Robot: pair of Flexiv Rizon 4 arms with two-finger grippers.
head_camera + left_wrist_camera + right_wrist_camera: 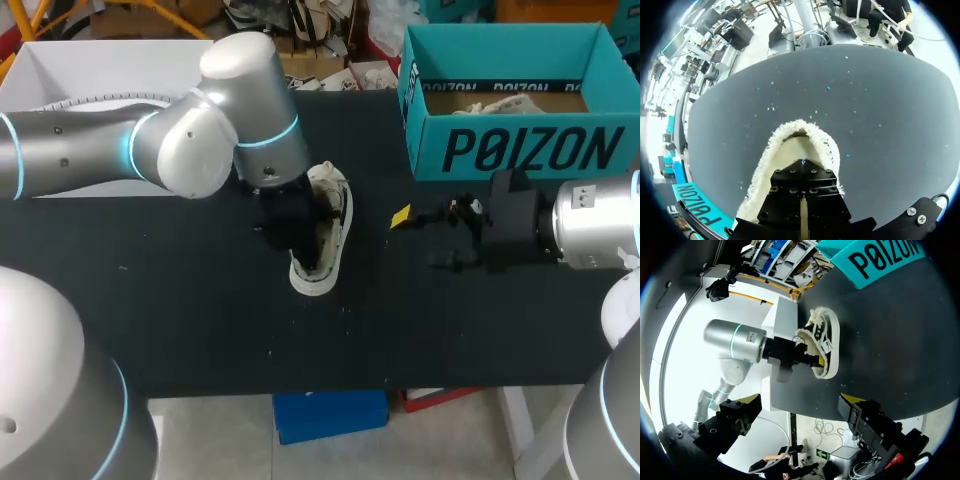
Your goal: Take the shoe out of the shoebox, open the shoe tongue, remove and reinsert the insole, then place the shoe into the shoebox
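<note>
A cream shoe [335,215] with a fleecy lining lies on the black table [180,300], heel toward the front edge. My left gripper [308,248] is pushed down into the shoe's opening [790,150]. In the left wrist view, my left gripper [803,165] shows its fingers together, their tips hidden inside the shoe. My right gripper [420,240] hovers open to the right of the shoe, holding nothing. In the right wrist view the shoe [829,342] lies well ahead of the right gripper [800,405]. The teal shoebox [520,150] stands open at the back right.
Another cream shoe lies inside the shoebox. A white bin [90,65] sits at the table's back left, behind my left arm [90,150]. Bare black tabletop runs from the shoe to the front edge.
</note>
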